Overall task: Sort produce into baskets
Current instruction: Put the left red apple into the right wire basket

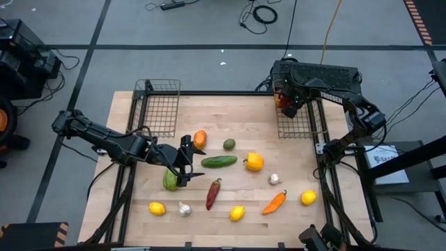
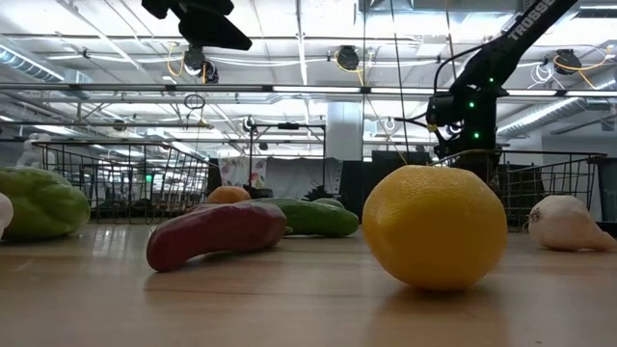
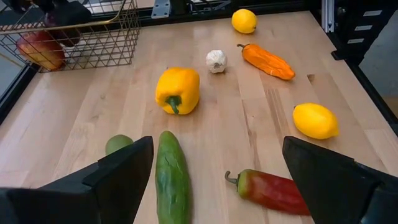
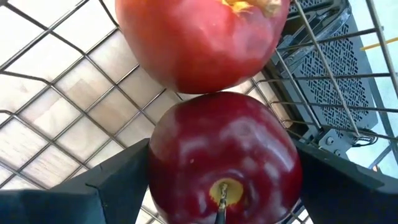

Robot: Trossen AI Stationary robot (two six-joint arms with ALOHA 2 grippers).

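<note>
A: High view — left gripper (image 1: 182, 162) open, above the table (image 1: 230, 202) centre next to the green squash (image 1: 170, 180), holding nothing. Right gripper (image 1: 286, 97) down in the right dark wire-mesh basket (image 1: 296, 125). Left wire-mesh basket (image 1: 159, 106) looks empty.

B: Loose count?

A: About twelve pieces on the wood: lemons, garlic bulbs, long green cucumber (image 1: 219, 162), yellow bell pepper (image 1: 254, 162), dark red chilli (image 1: 213, 193), orange pepper (image 1: 274, 202), others.

B: Low view?

A: Only a yellow lemon (image 2: 434, 227) up close, chilli and cucumber behind. Adds nothing on progress.

B: Left wrist?

A: Fingers spread, cucumber and chilli just ahead.

B: Right wrist?

A: Fingers spread on both sides of a dark red apple (image 4: 224, 158) lying on the basket mesh, a second red apple (image 4: 199, 37) touching it. Looks released, not gripped.

B: So?

A: Early — two apples sorted, nearly everything left.
</note>
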